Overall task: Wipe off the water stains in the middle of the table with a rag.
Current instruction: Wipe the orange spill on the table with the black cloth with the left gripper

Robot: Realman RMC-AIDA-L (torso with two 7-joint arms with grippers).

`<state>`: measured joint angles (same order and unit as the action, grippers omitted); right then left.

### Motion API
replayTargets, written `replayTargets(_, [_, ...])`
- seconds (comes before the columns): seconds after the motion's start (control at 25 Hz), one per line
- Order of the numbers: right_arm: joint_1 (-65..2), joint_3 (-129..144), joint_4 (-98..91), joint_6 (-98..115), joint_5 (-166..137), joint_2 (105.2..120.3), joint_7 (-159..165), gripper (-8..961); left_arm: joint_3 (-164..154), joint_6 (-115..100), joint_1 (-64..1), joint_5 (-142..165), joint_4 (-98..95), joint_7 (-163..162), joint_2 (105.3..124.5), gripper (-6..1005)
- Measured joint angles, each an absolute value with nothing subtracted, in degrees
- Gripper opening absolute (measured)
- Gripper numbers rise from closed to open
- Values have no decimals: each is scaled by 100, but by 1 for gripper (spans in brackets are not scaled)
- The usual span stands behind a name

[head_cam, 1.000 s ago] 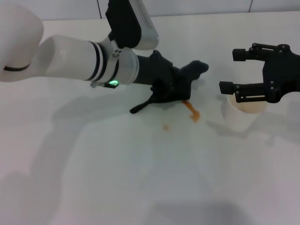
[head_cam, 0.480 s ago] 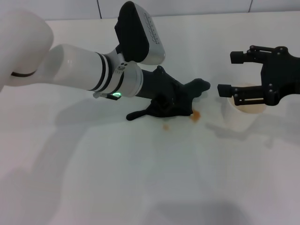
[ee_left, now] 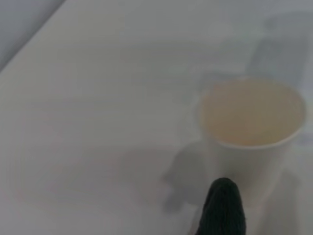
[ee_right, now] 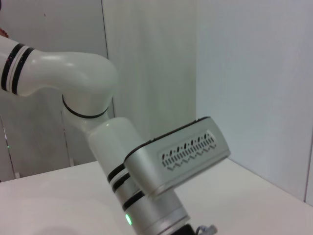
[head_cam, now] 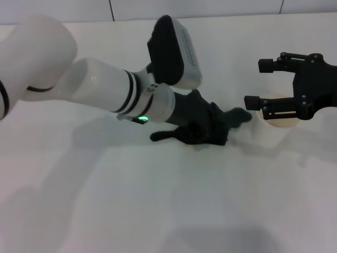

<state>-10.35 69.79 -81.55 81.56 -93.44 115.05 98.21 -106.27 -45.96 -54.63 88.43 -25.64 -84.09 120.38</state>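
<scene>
**Left gripper presses rag on table**

The left gripper (head_cam: 210, 129), clamped on the dark rag (head_cam: 202, 134), holds it flat mid-table (head_cam: 158, 200), beside a white paper cup (head_cam: 274, 129). The right gripper (head_cam: 255, 84) hovers above the cup, jaws wide apart.

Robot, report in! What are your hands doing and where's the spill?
Left gripper presses rag onto table. Spill hidden under rag. Right gripper open above paper cup, close beside rag tip.
</scene>
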Motion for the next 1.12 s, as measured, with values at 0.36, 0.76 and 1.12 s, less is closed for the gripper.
replayTargets(0.36, [-1034, 6986, -8160, 8143, -9332, 11505, 9812, 855, -10931, -4738, -5410, 8625, -2800, -8409, 12027, 90])
replayTargets(0.76, [-1037, 6987, -8138, 8131, -9287, 11505, 9809, 854, -10854, -4569, -5329, 8658, -2751, -8411, 11980, 90])
replayTargets(1.12, [-1031, 6975, -8129, 8116, -9286, 11505, 9808, 854, -10312, -4210, -5233, 9013, -2626, -8412, 11927, 90])
